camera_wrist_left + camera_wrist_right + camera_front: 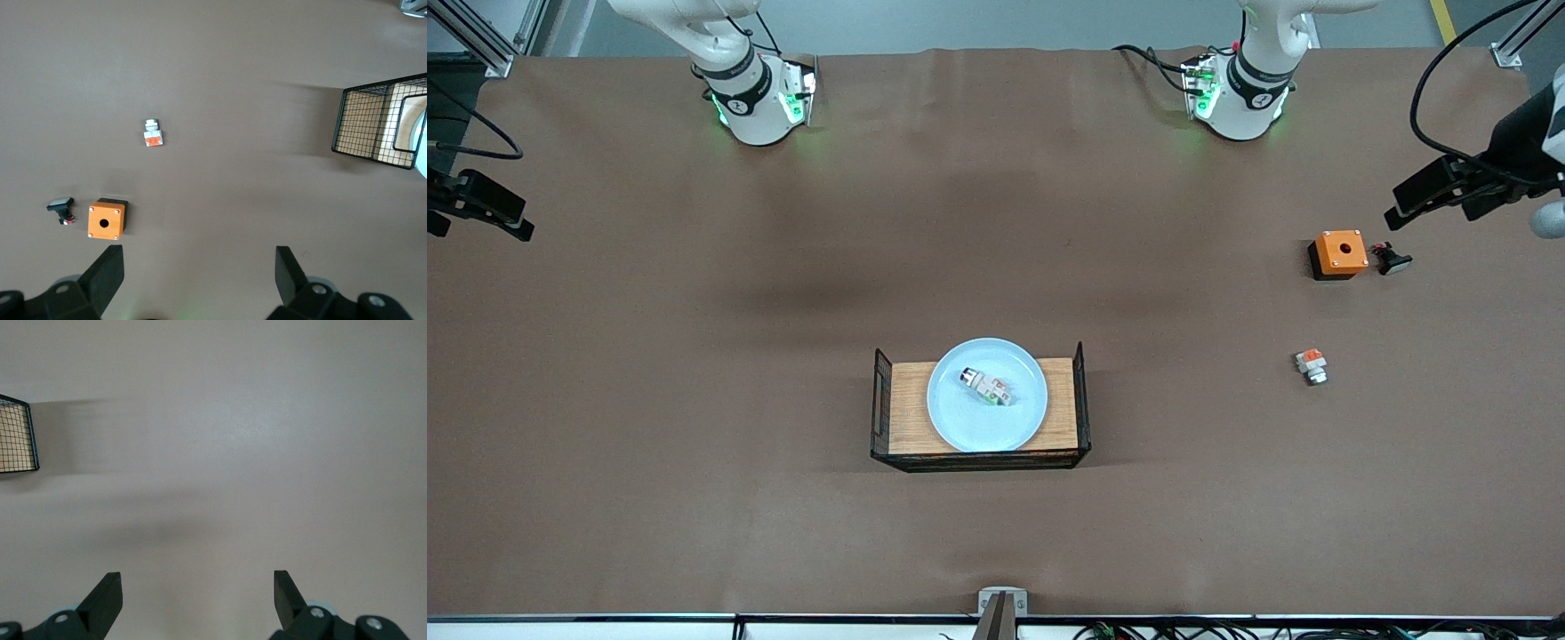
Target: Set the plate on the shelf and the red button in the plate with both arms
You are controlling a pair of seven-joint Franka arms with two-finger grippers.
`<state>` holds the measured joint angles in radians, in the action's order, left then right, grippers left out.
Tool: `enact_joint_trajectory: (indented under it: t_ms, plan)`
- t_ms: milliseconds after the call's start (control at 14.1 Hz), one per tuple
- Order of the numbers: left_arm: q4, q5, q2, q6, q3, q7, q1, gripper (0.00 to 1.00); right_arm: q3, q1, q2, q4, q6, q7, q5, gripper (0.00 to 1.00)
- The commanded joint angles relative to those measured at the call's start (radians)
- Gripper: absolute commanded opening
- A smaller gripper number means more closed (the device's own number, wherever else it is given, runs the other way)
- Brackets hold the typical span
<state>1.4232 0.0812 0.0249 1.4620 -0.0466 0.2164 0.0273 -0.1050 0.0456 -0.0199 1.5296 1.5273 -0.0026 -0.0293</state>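
Note:
The pale light-blue plate (985, 418) rests on a wooden tray with black wire ends (907, 404) in the middle of the table. The red button (987, 385) lies on its side in the plate, whitish body with green bits and a dark cap. My left gripper (1414, 200) is up in the air at the left arm's end of the table, near the orange box, open and empty (200, 260). My right gripper (503, 218) is up over the right arm's end of the table, open and empty (198, 583). The tray's wire end shows in both wrist views (373, 127) (17, 437).
An orange box with a hole (1339, 253) and a small black part (1391, 260) beside it lie toward the left arm's end. A small white part with an orange top (1311, 365) lies nearer to the front camera. All three show in the left wrist view: (106, 219), (61, 208), (153, 133).

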Motion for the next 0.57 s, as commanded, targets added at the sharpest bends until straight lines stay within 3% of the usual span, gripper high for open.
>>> enact_joint_trajectory:
  t_ms: [0,496]
  plan:
    - [0.042,0.000,-0.033,0.003,0.001,-0.038,-0.009,1.00,0.013,-0.021,-0.002,-0.009,-0.010,-0.008,-0.003,1.00]
    - [0.115,-0.020,-0.091,0.018,-0.012,-0.038,-0.009,1.00,0.013,-0.021,-0.002,-0.008,-0.010,-0.008,-0.003,1.00]
